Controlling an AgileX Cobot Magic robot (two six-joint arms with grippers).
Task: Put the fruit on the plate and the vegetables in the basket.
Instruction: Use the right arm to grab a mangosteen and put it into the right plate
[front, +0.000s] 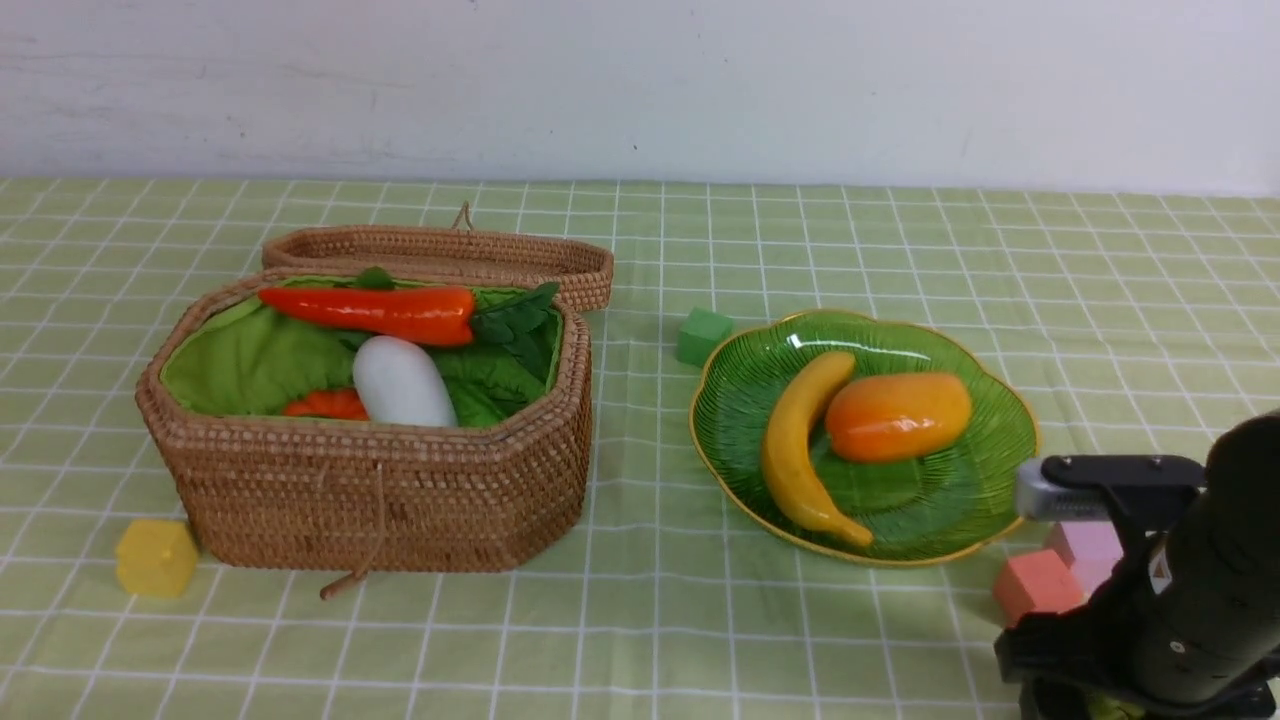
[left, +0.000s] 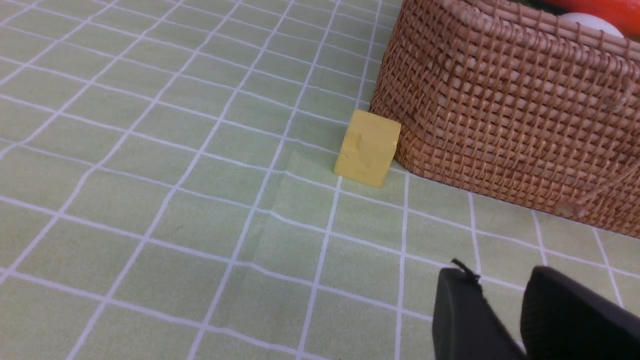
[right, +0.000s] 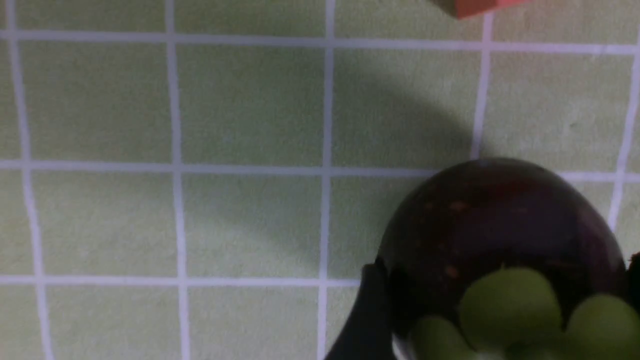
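The wicker basket (front: 400, 490) stands at the left with its lid (front: 440, 250) folded back. In it lie a red-orange chili (front: 370, 310), a white radish (front: 400, 385) and a small orange-red piece (front: 325, 403). On the green glass plate (front: 960, 510) rest a yellow banana (front: 795, 450) and an orange mango (front: 897, 415). My right arm (front: 1200, 600) is low at the front right, beside the plate. Its gripper (right: 502, 265) is open around the dark purple mangosteen (right: 490, 220), a finger on each side. My left gripper (left: 500, 280) hovers near the basket's corner (left: 500, 100), slightly open and empty.
A yellow foam cube (front: 155, 557) touches the basket's front left corner, seen too in the left wrist view (left: 368, 147). A green cube (front: 703, 335) sits just behind the plate. A red cube (front: 1037, 585) and a pink cube (front: 1085, 545) lie right beside my right arm.
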